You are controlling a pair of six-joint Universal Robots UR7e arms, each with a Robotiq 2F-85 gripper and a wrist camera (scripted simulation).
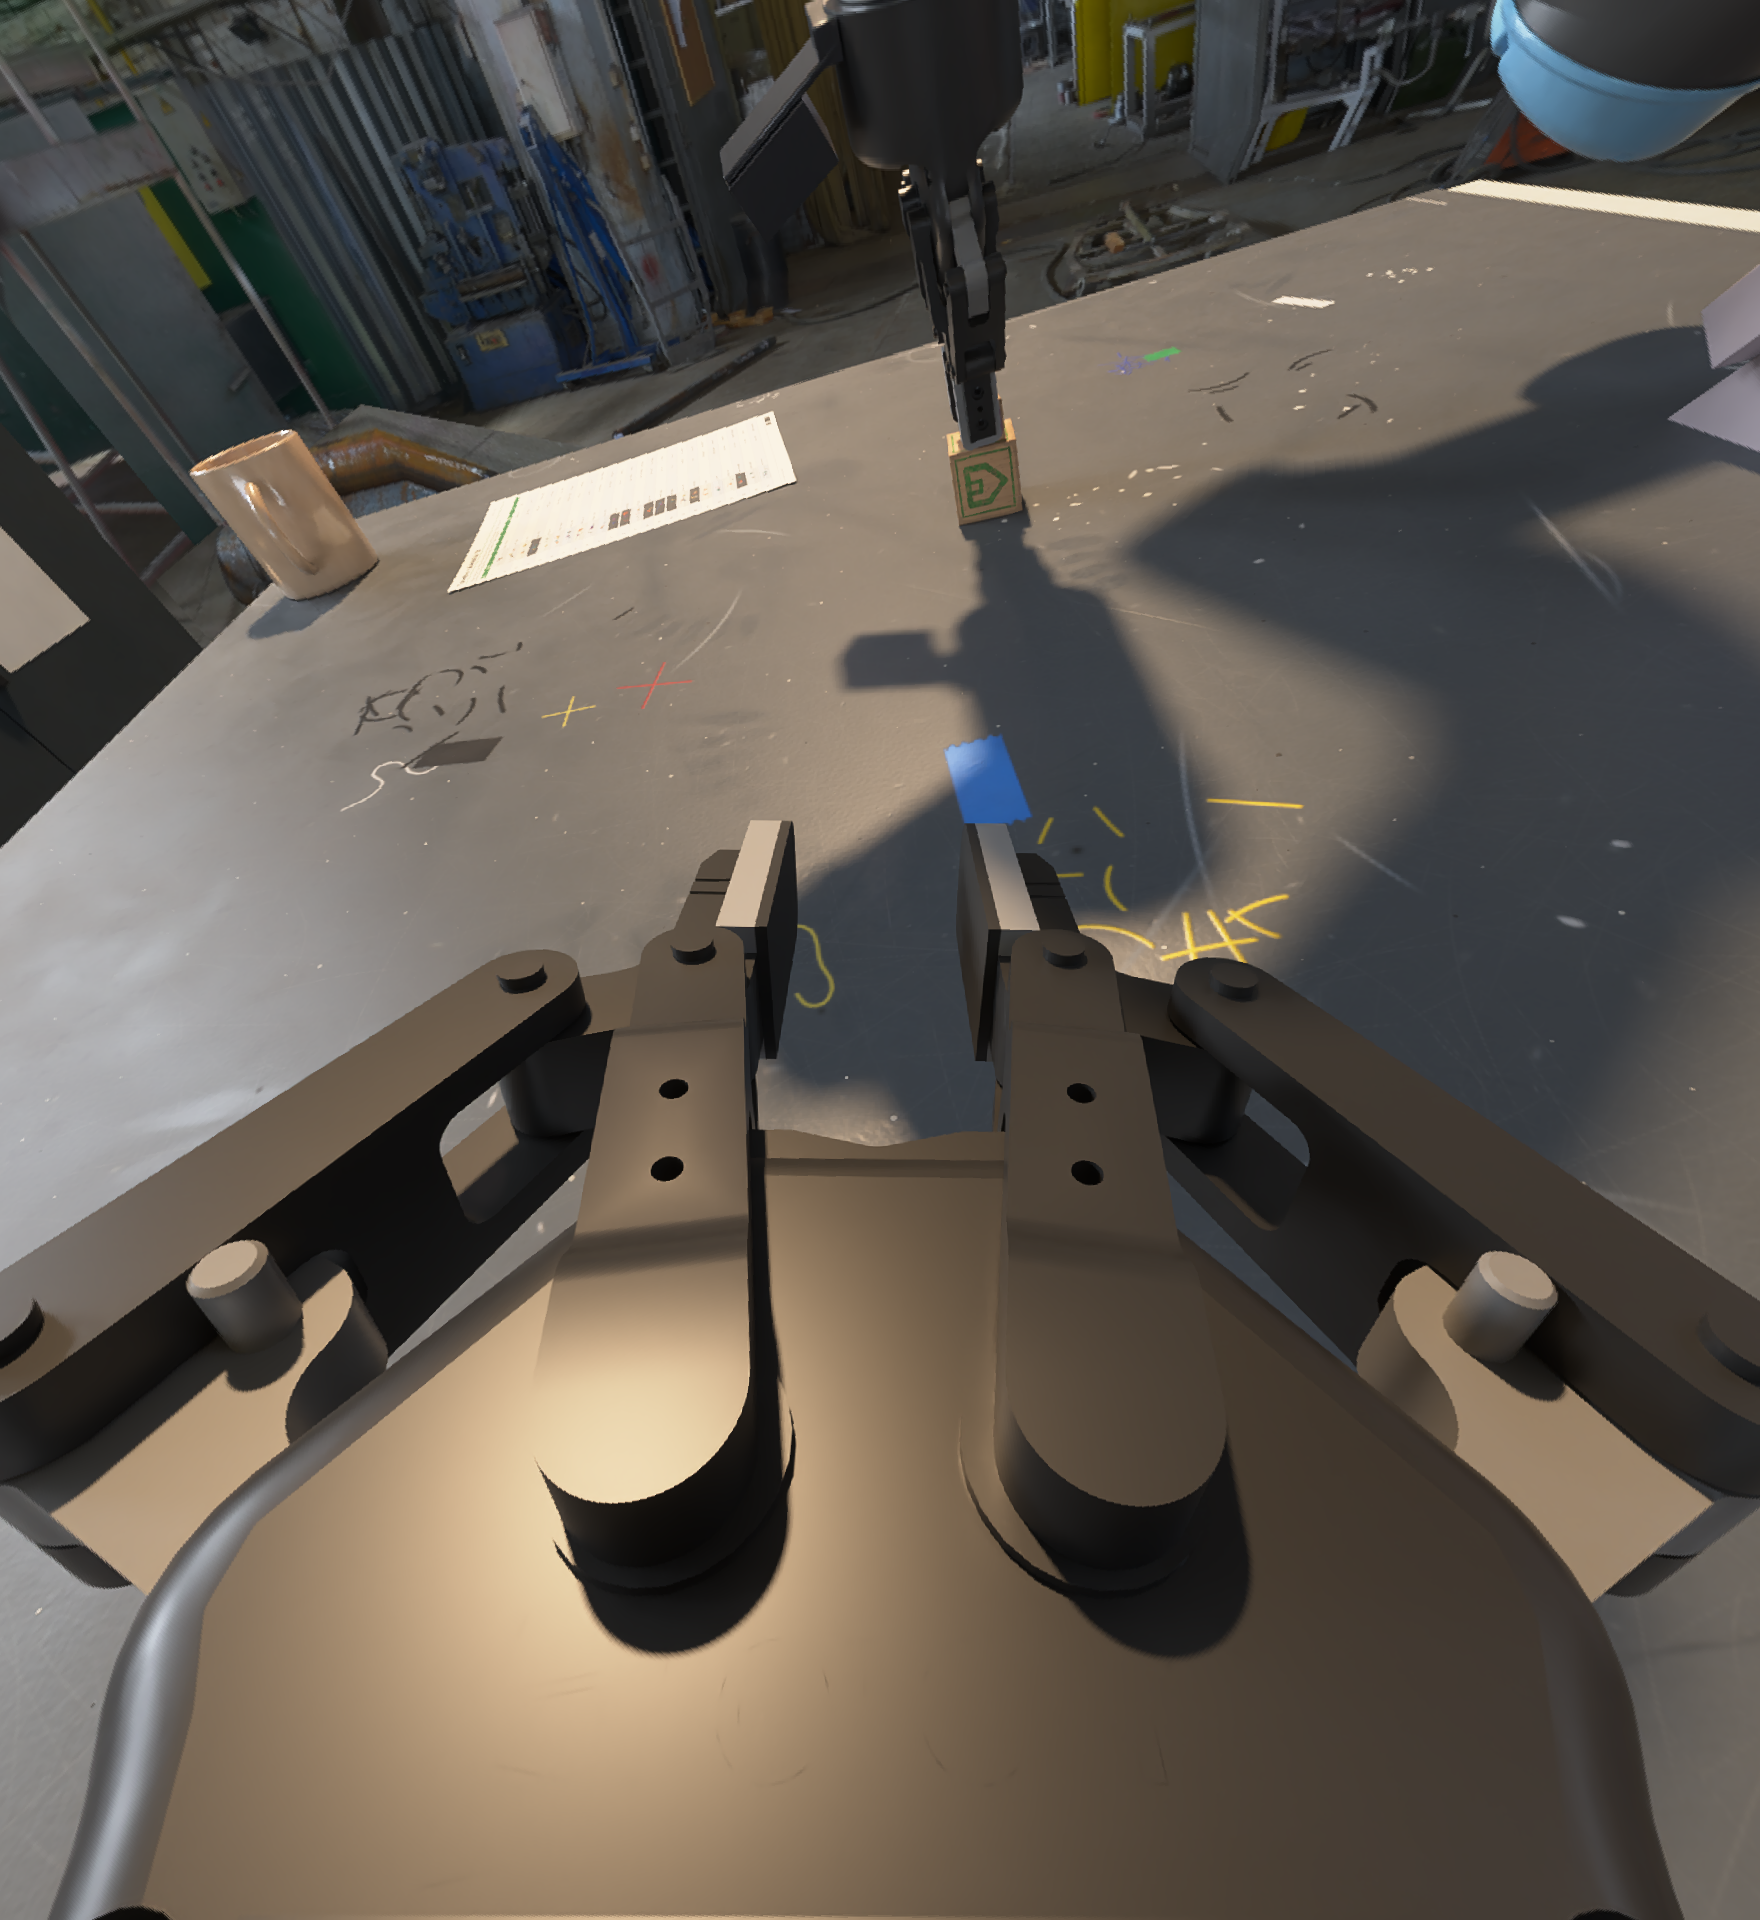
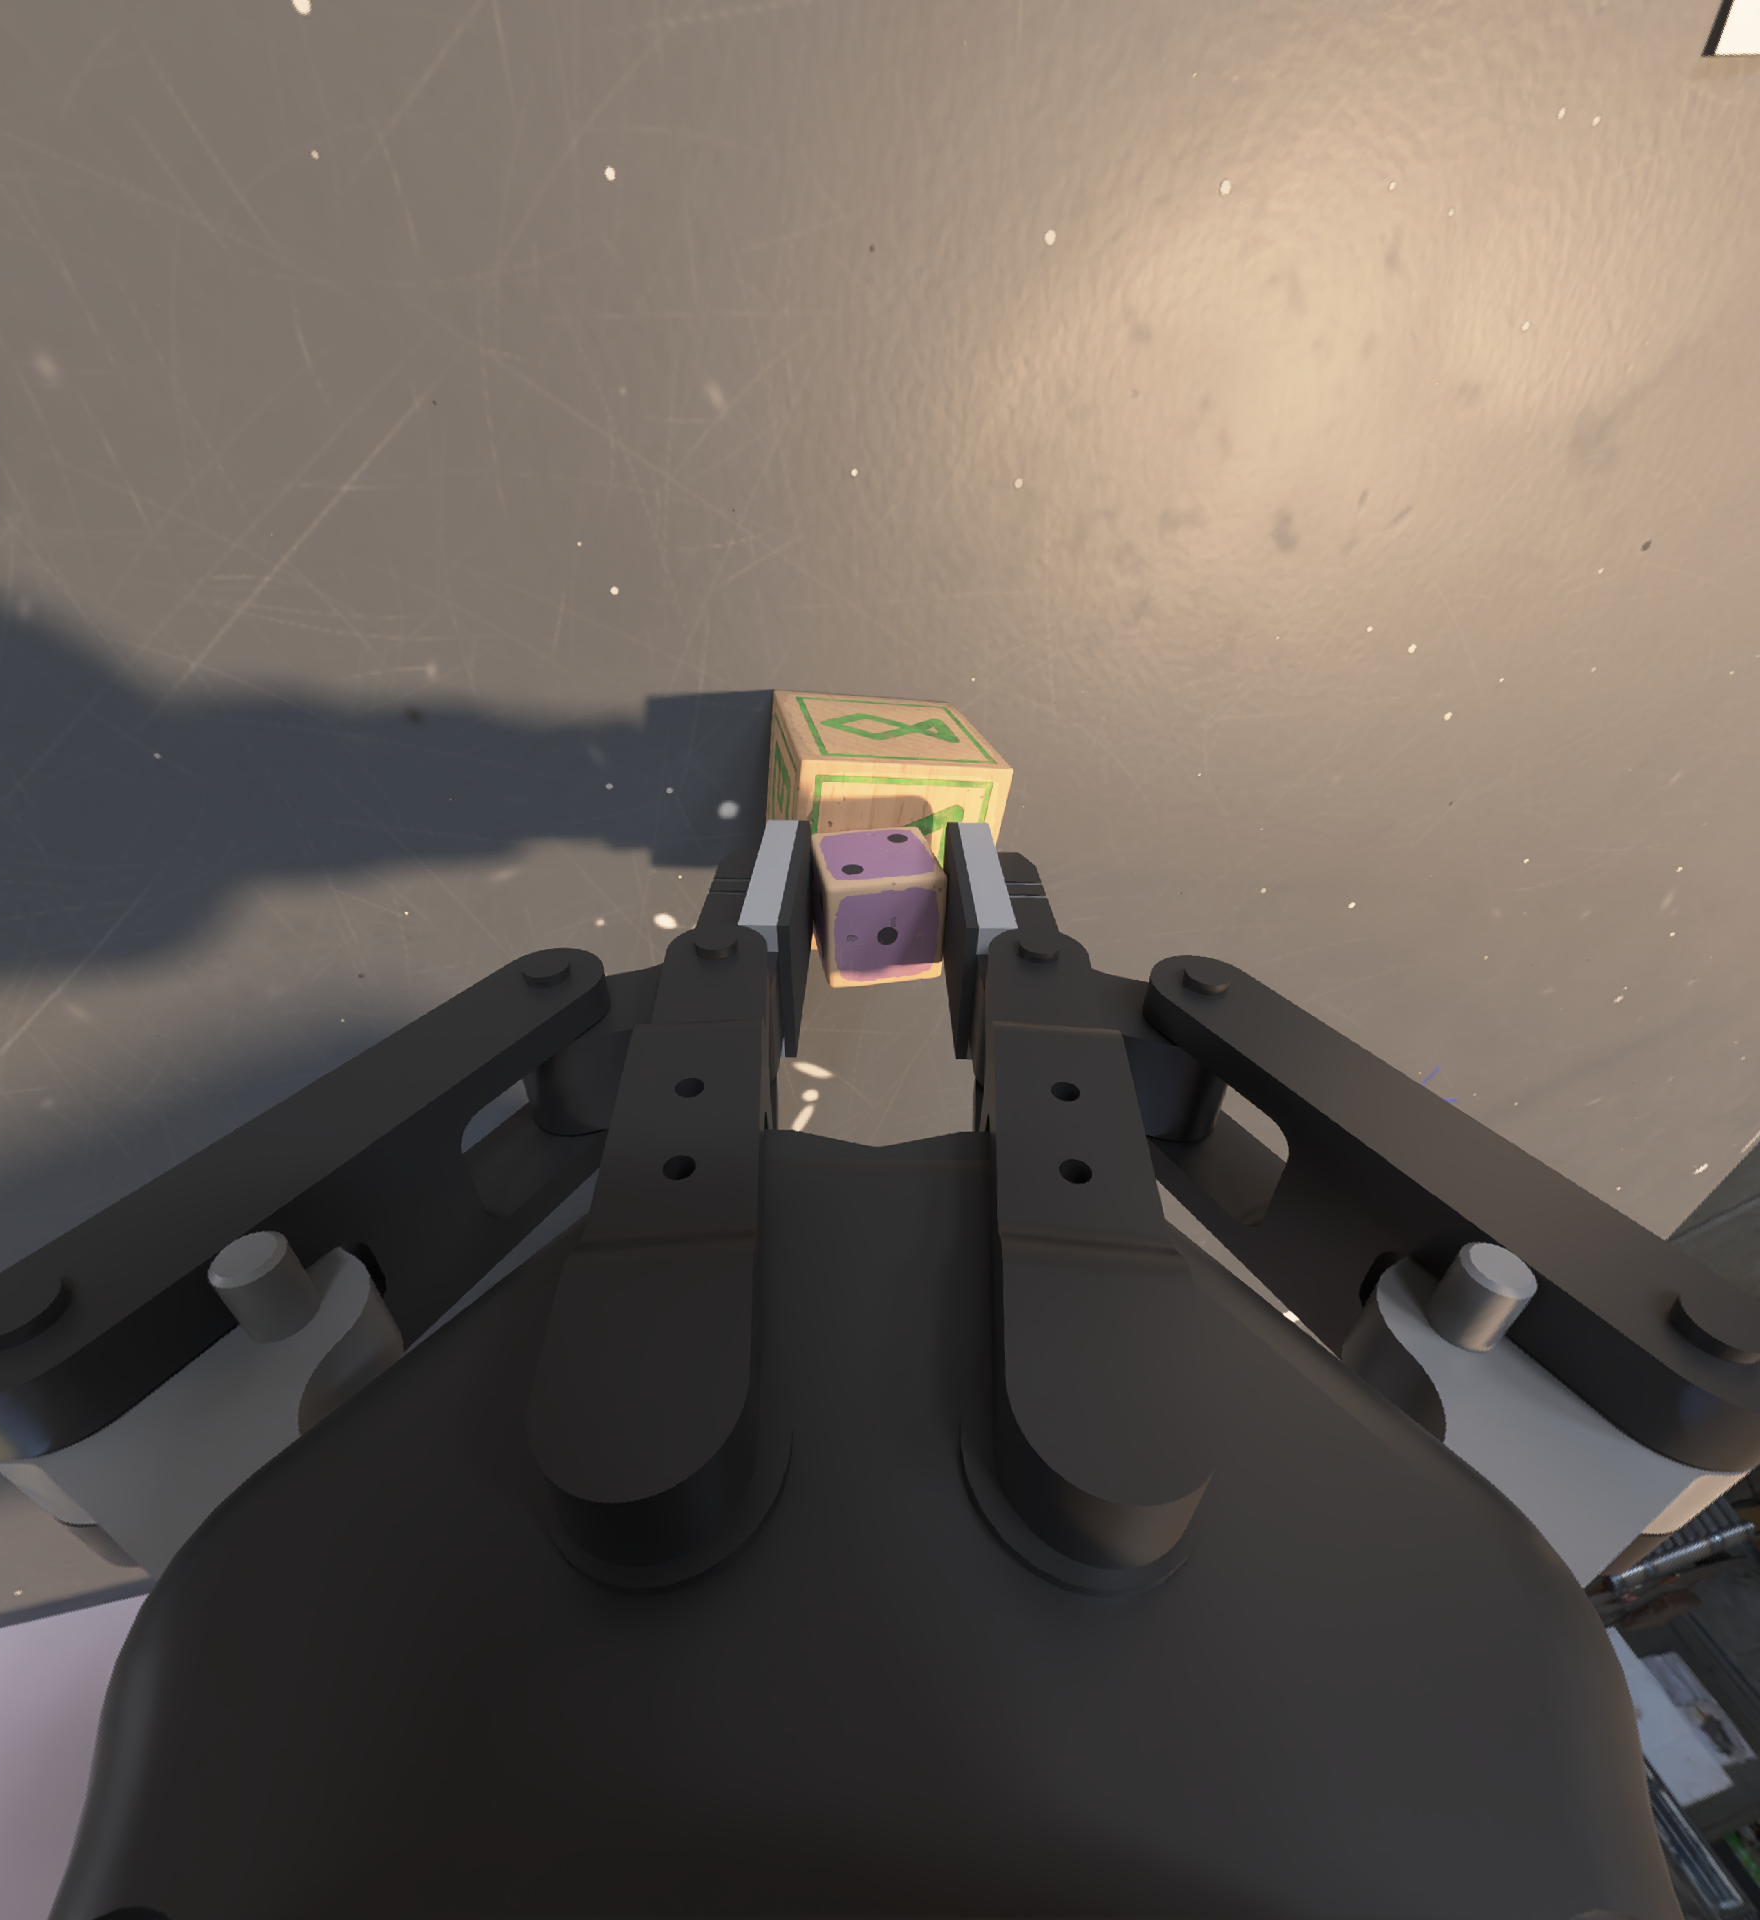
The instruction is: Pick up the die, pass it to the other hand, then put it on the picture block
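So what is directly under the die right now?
The picture block sits below the purple die, which the right gripper grips. The die covers any gap, so contact cannot be confirmed.

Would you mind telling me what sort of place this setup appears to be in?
Most likely a factory or workshop hall: blue machinery and corrugated metal walls stand behind a scuffed grey worktable marked with chalk scribbles.

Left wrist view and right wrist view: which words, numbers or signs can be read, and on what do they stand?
Paper sheet: print too small to read.
Picture block: green drawings, no readable word.
Die: black pips only.
Table: chalk scribbles, not legible.
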